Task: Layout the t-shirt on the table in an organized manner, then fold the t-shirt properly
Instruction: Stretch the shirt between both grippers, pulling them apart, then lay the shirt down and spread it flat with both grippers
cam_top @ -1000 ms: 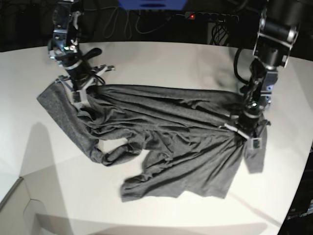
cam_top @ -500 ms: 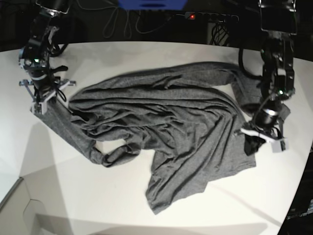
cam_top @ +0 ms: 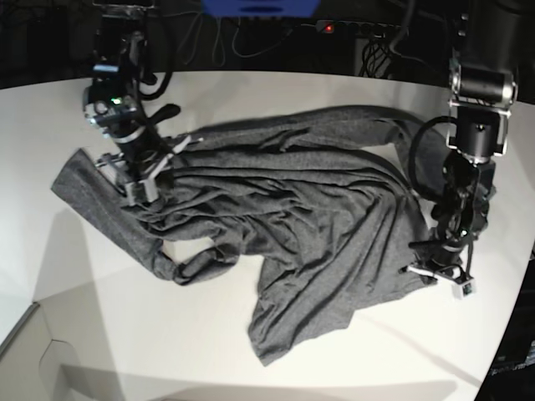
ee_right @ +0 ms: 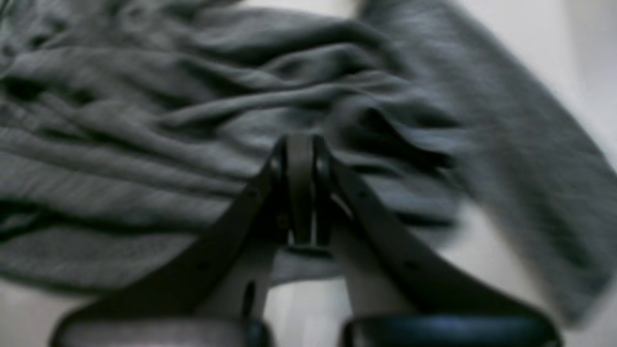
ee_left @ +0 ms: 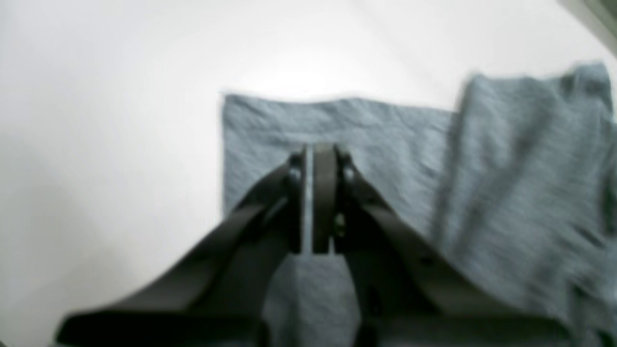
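Observation:
The dark grey t-shirt [cam_top: 292,217] lies crumpled across the white table [cam_top: 251,92], one long sleeve trailing to the left front. My right gripper [cam_top: 134,188] is at the shirt's left side, by the shoulder. In the right wrist view it [ee_right: 300,140] is shut, with folds of the shirt [ee_right: 144,120] bunched at its tips. My left gripper [cam_top: 436,274] is at the shirt's right edge. In the left wrist view it [ee_left: 315,152] is shut over a flat part of the shirt [ee_left: 385,144] and holds nothing; bare table [ee_left: 120,120] lies to its left.
A power strip with a red light [cam_top: 328,27] and cables lie behind the table's far edge. The table's curved edge [cam_top: 520,276] runs close to my left gripper. A lower pale surface [cam_top: 25,351] shows at the front left corner.
My right gripper moved from the table's left side inward, with the shirt's left part staying about where it was. My left gripper moved toward the front edge. The shirt's body lies about as before.

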